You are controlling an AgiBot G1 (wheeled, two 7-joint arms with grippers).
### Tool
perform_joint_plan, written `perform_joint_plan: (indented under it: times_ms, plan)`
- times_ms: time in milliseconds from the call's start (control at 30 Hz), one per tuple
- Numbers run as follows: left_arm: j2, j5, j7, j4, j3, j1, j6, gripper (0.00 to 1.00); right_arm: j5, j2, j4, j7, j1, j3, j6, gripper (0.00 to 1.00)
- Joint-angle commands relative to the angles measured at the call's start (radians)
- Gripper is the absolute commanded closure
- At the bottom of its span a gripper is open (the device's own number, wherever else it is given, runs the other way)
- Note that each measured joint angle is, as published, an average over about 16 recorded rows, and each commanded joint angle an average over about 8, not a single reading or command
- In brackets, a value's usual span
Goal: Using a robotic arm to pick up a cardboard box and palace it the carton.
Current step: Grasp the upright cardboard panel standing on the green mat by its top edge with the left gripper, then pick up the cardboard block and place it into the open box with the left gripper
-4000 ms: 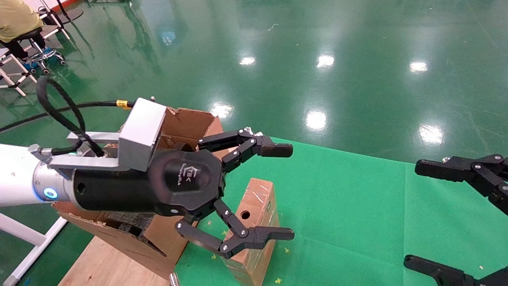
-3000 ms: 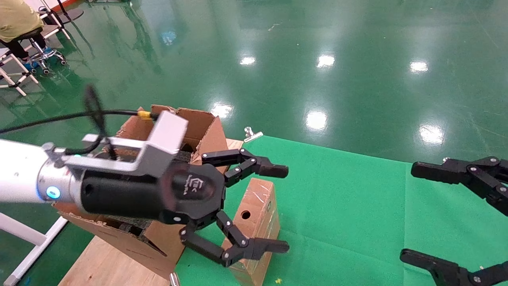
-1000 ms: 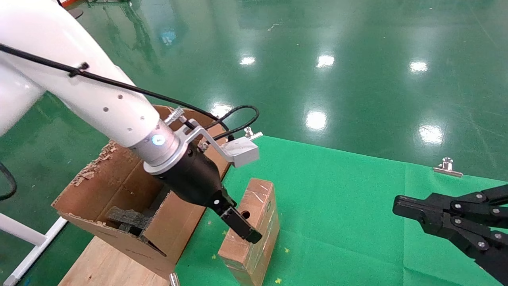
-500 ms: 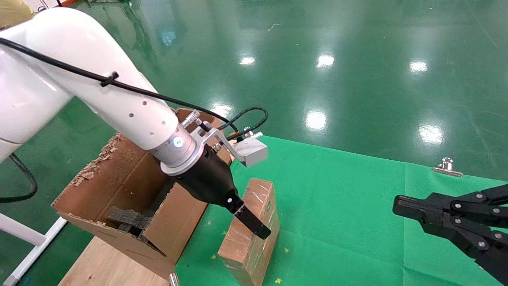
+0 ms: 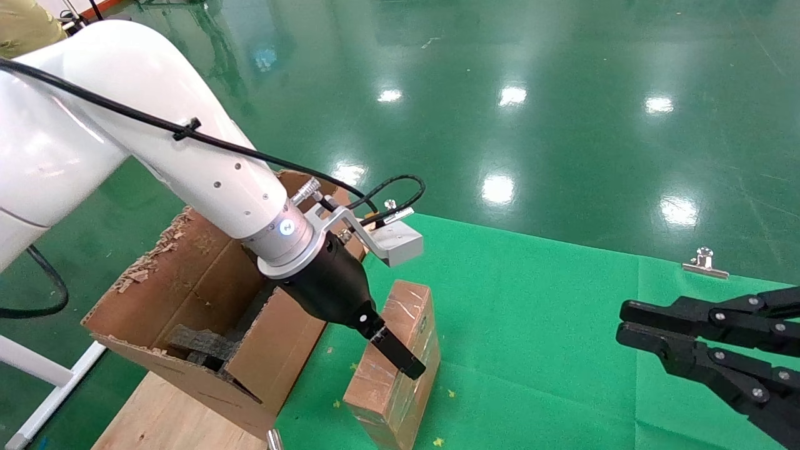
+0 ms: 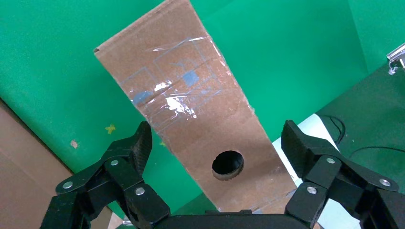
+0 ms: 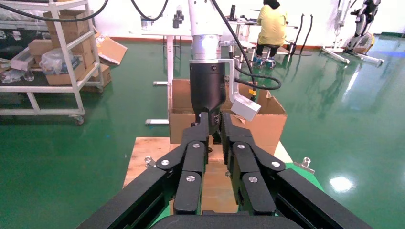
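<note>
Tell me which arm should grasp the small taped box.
Left. The left gripper is already poised over the cardboard box, its open fingers straddling it. The right gripper sits off to the side, nearly closed, away from the box.

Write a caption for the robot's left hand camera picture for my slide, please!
Open left gripper straddling the taped cardboard box on the green cloth.

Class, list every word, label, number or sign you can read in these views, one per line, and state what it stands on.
No text reads legibly in these views.
Small taped brown cardboard box: a small green mark on its side, too small to read.
Same box, left wrist view: faint blue-grey patches under the clear tape, no letters legible.
Large torn brown carton: no print visible.
Left gripper and right gripper: no lettering visible.
</note>
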Motion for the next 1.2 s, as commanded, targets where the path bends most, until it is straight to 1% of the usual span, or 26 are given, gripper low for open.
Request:
perform_joint_plan:
  times_ms: [33,1200]
  plan:
    - [0.001,0.000,0.001,0.001,0.000,0.001,0.000,1.00,0.000,0.000,0.000,0.000,0.000,0.000,0.000,0.00]
    - [-0.013,-0.009,-0.001,0.006,-0.010,-0.010,0.002,1.00,0.000,0.000,0.000,0.000,0.000,0.000,0.000,0.00]
